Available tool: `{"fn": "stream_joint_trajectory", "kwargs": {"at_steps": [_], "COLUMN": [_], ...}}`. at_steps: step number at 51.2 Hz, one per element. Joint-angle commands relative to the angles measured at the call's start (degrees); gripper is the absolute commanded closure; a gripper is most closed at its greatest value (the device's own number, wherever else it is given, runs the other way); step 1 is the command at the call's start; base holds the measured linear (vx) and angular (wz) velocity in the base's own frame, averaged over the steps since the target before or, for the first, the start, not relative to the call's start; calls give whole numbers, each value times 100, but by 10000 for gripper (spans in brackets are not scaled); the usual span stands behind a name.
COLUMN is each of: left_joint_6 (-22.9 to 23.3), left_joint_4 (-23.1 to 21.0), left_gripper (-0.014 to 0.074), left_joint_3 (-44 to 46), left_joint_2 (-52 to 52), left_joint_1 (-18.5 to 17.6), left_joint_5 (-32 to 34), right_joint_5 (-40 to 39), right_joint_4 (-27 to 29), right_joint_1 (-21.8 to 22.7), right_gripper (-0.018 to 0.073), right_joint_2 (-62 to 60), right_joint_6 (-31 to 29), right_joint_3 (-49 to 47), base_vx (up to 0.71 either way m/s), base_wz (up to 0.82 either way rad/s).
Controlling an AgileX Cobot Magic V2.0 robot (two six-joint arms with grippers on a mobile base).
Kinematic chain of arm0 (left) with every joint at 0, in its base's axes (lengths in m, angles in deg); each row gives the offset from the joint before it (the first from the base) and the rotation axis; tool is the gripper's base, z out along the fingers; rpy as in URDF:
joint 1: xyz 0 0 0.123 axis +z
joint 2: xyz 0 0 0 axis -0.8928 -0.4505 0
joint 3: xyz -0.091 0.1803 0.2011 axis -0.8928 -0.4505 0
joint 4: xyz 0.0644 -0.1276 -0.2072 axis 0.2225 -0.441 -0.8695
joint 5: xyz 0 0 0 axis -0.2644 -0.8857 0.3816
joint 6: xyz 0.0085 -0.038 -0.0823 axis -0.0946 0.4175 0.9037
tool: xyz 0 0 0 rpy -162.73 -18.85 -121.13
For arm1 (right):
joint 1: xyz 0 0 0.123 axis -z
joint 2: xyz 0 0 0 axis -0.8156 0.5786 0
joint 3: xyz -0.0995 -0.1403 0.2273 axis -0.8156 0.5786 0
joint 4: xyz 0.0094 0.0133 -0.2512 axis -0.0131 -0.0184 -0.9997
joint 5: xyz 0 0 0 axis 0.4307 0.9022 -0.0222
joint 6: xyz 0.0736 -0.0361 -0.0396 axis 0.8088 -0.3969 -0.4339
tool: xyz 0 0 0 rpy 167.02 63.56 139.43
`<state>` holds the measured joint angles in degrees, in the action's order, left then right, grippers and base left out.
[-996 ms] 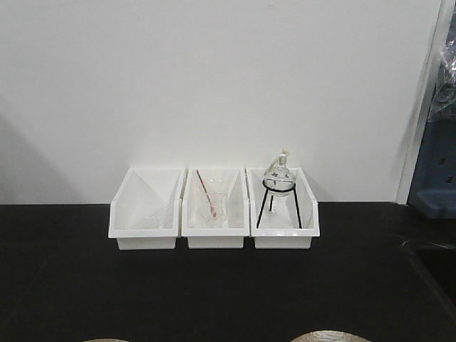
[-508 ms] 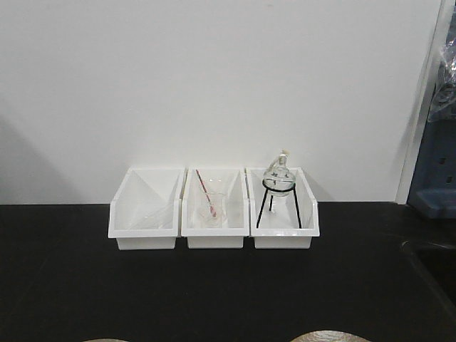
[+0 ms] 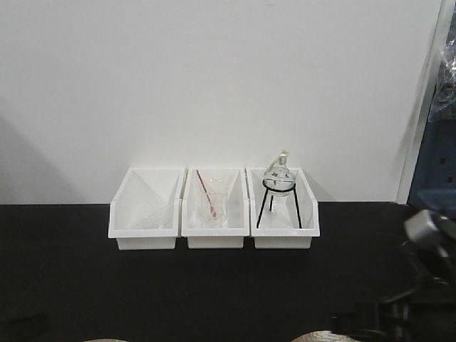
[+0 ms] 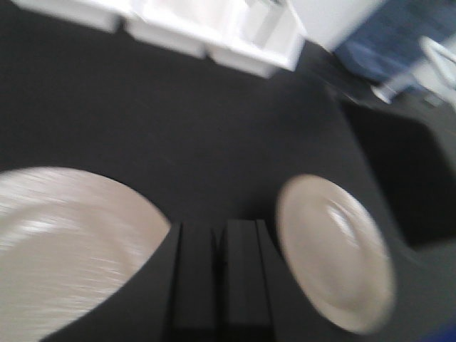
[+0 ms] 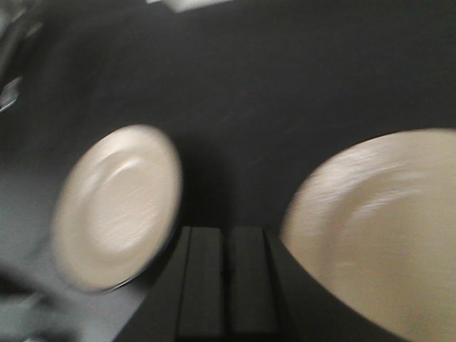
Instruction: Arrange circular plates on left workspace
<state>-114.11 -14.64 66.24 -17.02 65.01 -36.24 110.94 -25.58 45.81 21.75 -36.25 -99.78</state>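
Two round tan plates lie on the black countertop (image 3: 214, 285). In the front view only their far rims show at the bottom edge, one at the left (image 3: 105, 340) and one at the right (image 3: 324, 335). The left wrist view is blurred and shows one plate at the left (image 4: 64, 242) and one at the right (image 4: 335, 249), with my left gripper (image 4: 219, 235) shut and empty above the counter between them. The right wrist view is also blurred and shows a plate at the left (image 5: 117, 203) and one at the right (image 5: 385, 228), with my right gripper (image 5: 228, 239) shut and empty between them.
Three white bins (image 3: 214, 210) stand in a row against the back wall, holding glassware and a flask on a black tripod (image 3: 279, 192). My right arm (image 3: 399, 313) reaches in at the lower right. The recessed sink (image 4: 399, 185) lies to the right of the plates.
My right arm has come into the front view at the lower right, and a dark shape has appeared at the lower left. The bins and plate rims have not moved.
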Motion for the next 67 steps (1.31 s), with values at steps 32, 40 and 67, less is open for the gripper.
{"fn": "stream_joint_trajectory", "kwargs": {"at_steps": [32,40,67], "left_joint_6": [-610,-610,-768], "left_joint_4": [71,352,1345], "left_gripper": [596,596,307], "left_joint_3": [245,245,245], "left_joint_2": [-1336,-1336,-1341], "left_joint_1": [2415,2403,2403], "left_joint_5": [-1994,-2038,-1222], "right_joint_5": [2000,1989,1430], "right_joint_4": [1804,1783,1788], "right_joint_1": [3200,3194,3120], "right_gripper": [565,565,554], "right_joint_2": [807,807,807], "right_joint_6": [-1220,-1413,-1666], "right_joint_3": [-266,-266,-266], "base_vx": [0,0,0], "base_wz": [0,0,0]}}
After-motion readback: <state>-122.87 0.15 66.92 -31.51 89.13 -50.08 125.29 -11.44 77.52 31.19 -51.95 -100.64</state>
